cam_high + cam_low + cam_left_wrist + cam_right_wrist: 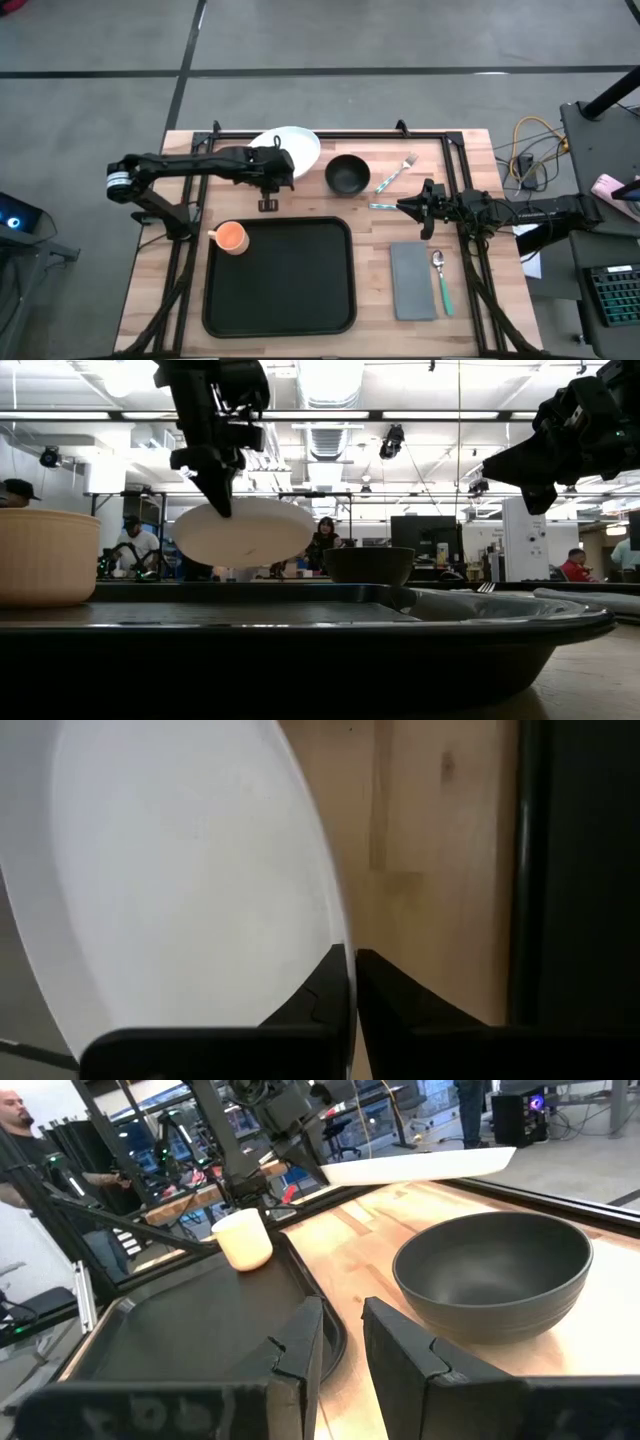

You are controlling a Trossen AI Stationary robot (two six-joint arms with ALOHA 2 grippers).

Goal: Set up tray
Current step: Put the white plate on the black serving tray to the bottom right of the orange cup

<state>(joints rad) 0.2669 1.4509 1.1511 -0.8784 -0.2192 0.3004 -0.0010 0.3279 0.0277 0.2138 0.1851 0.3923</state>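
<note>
The white plate (295,148) (243,531) is in the air over the table's far side, beyond the large black tray (280,290) (300,622). My left gripper (270,178) (222,495) (350,982) is shut on the plate. An orange cup (231,237) (245,1238) stands in the tray's far-left corner. My right gripper (415,207) (540,480) (343,1350) hovers mostly shut, high above the table right of the black bowl (347,174) (495,1275). My left gripper pinches the plate's rim (338,935) between its two fingers, one on the inner face and one on the outer side. The fingers come from above, pointing down, at the rim's near-left part (205,510). The plate is lifted clear and slightly tilted.
A fork (397,172) and a teal-handled knife (383,206) lie right of the bowl. A grey napkin (412,282) and a teal-handled spoon (441,280) lie right of the tray. People stand in the room behind the table.
</note>
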